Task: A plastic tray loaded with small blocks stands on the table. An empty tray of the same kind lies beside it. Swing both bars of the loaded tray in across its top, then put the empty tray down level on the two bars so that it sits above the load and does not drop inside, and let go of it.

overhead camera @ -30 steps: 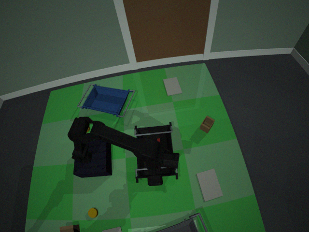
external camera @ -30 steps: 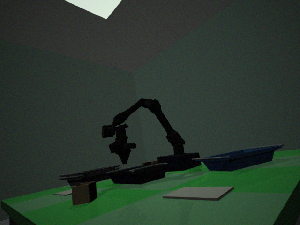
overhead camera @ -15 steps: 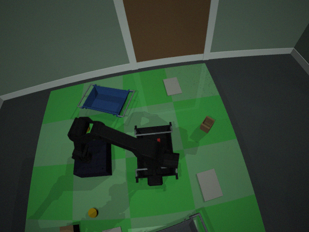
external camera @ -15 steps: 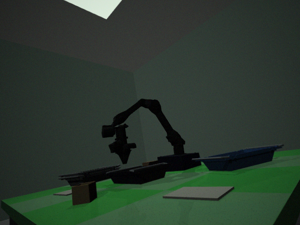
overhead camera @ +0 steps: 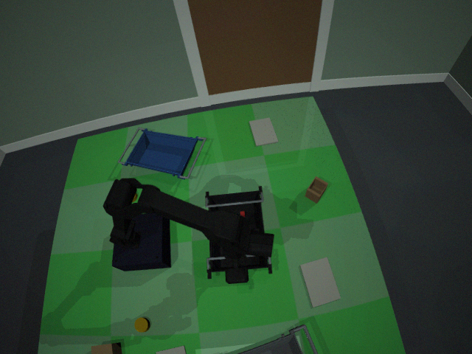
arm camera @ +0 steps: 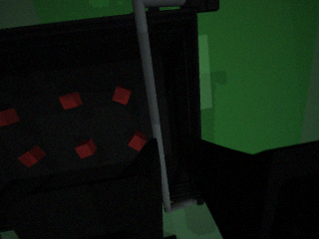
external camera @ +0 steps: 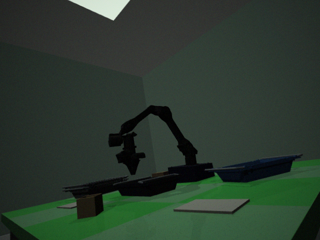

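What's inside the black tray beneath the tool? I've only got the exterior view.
Observer: Small red blocks. The wrist view shows six of them in the black tray.
Operator: Anything in the blue tray?
Observer: Nothing visible inside the blue tray; the top view looks straight into it.
Operator: Anything on the table I can't see?
Observer: Yes, a round yellow piece, on the far side of the black tray from the small open brown box.
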You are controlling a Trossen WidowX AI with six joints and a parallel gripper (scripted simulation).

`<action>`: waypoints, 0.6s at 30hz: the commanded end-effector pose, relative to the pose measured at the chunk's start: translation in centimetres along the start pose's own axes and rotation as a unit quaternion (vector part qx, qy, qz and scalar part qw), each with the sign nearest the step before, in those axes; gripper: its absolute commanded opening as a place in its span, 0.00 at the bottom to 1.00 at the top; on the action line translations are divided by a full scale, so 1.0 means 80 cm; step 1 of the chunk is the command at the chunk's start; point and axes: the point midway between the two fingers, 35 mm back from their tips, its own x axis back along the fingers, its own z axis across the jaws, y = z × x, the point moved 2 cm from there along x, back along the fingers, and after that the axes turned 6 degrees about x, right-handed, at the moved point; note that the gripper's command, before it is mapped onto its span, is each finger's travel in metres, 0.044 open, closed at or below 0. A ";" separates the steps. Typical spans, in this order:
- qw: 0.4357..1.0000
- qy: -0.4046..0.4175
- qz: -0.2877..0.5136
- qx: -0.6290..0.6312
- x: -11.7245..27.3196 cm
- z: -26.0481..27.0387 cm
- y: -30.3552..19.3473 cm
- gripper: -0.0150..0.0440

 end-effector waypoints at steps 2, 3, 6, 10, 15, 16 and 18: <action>1.000 0.000 0.000 0.000 0.000 0.000 0.000 0.39; 1.000 0.000 0.000 0.000 0.000 0.000 0.000 0.39; 1.000 0.000 0.000 0.000 0.000 0.000 0.000 0.30; 1.000 0.000 0.000 0.000 0.000 0.000 0.000 0.25; 1.000 0.000 0.000 0.000 0.000 0.000 0.000 0.25; 1.000 0.000 0.000 0.000 0.000 0.000 0.000 0.25; 1.000 0.000 0.000 0.000 0.000 0.000 0.000 0.25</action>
